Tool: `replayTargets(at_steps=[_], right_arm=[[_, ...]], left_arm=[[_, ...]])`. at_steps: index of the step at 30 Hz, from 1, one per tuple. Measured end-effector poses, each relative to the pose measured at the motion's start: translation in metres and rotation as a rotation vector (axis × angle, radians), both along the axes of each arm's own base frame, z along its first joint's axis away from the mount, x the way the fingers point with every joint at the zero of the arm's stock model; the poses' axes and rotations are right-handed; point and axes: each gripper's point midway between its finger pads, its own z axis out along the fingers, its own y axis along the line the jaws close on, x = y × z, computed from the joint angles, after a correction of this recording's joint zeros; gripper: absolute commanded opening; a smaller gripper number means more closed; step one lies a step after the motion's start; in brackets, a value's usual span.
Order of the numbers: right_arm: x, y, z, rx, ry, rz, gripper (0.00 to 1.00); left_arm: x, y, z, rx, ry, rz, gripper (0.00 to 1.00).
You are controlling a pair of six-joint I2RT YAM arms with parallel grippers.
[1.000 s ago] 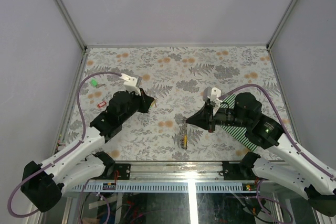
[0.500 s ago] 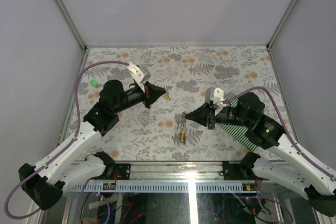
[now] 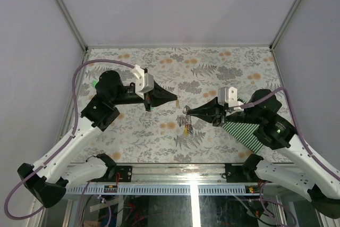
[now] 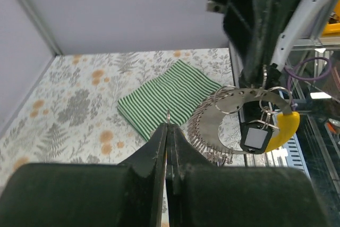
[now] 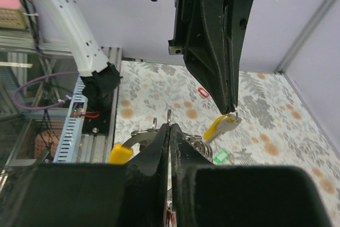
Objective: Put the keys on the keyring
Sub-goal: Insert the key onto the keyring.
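Left jaws: pressed together on the small wire loop of the yellow key (image 5: 222, 126), which hangs from their tips in the air over the middle of the surface (image 3: 212, 67).
Right jaws: clamped shut on the keyring (image 4: 211, 120), held up just beside the left tips and apart from them.
Keyring: a curved metal band strung with many small rings. A yellow piece (image 4: 281, 131) and a dark-framed tag (image 4: 255, 139) dangle from its end.
Other keys: a red key (image 5: 202, 91) and a green key (image 5: 220, 156) lie on the surface, well apart from both sets of tips.
Mat: a striped mat (image 4: 164, 97) lies flat near the right arm.
Handling: the key is light, thin and slick and likely swings on its loop, so the flat plastic head gives the steadier hold. The keyring looks floppy and is best pinched close to the ring being used.
Doubt: which ring is meant is too small to tell.
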Motion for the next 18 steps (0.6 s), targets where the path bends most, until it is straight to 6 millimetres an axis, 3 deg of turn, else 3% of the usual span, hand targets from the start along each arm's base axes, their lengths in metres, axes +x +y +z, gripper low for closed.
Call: replayTargets(at_steps=[9,18], right_arm=[[-0.016,0.013,0.021,0.093,0.037,0.126,0.0],[-0.02,0.018,0.028,0.177,0.121,0.163,0.0]], left_arm=[[-0.044,0.013,0.032,-0.052,-0.135,-0.14,0.0],[-0.054,0.017,0.038,-0.063,-0.165,-0.171,0.0]])
